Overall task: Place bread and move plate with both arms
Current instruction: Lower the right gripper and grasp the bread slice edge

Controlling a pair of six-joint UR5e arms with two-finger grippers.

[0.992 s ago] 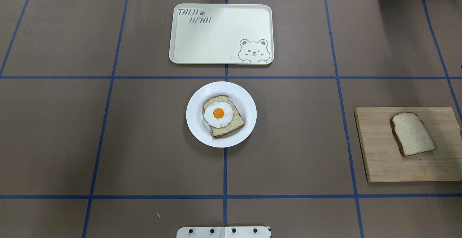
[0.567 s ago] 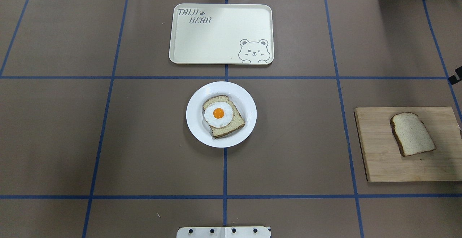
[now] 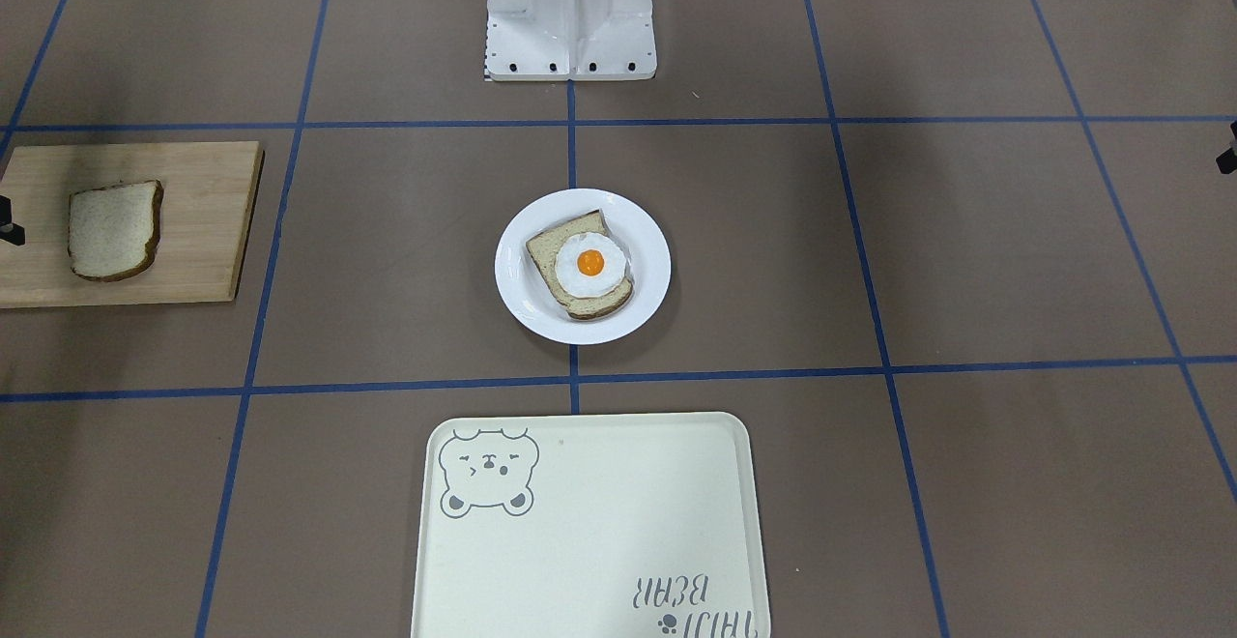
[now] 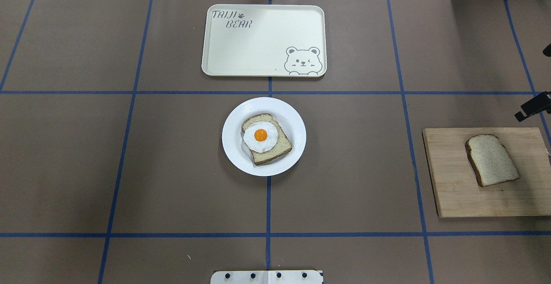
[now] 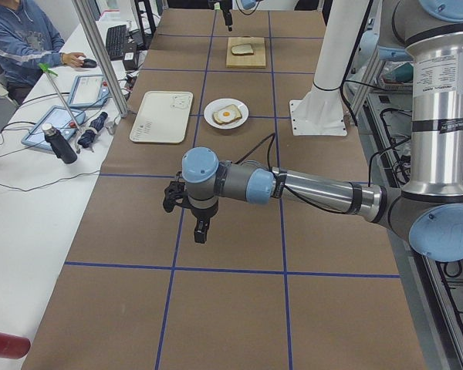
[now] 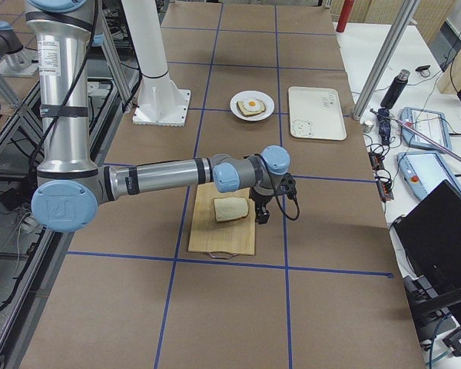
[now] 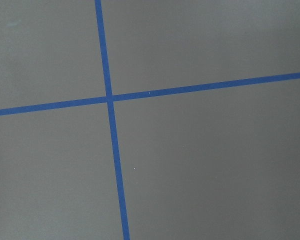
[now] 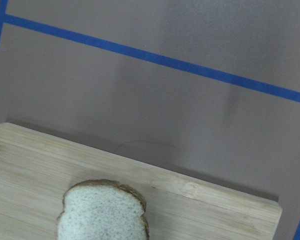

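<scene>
Seen from the robot's side of the table, the bread point(image 4: 492, 160) lay flat on a wooden cutting board point(image 4: 456, 198) at about 3 o'clock from the plate point(image 4: 232, 155). That put it well apart from the plate and on the right arm's side, presumably so that arm could fetch it. The slice's long axis ran from roughly 11 to 5 o'clock, with its domed end pointing toward 11 and its squarer base toward 5.

The right gripper point(image 6: 261, 215) hung fingers-down just past the board's far edge, at about 1 o'clock from the slice and touching nothing. Whether its fingers were parted or closed could not be made out.

The plate sat at the table's centre, within likely reach of both arms, and carried a second slice topped with a fried egg point(image 4: 260, 136). A cream bear tray point(image 4: 258, 60) waited at 12 o'clock from it and looked like the plate's destination.

Far out at 9 o'clock, the left gripper point(image 5: 201, 230) hovered over bare brown table and a cross of blue tape point(image 7: 109, 98). Its grip state was likewise impossible to tell. No part of the task looked begun.
</scene>
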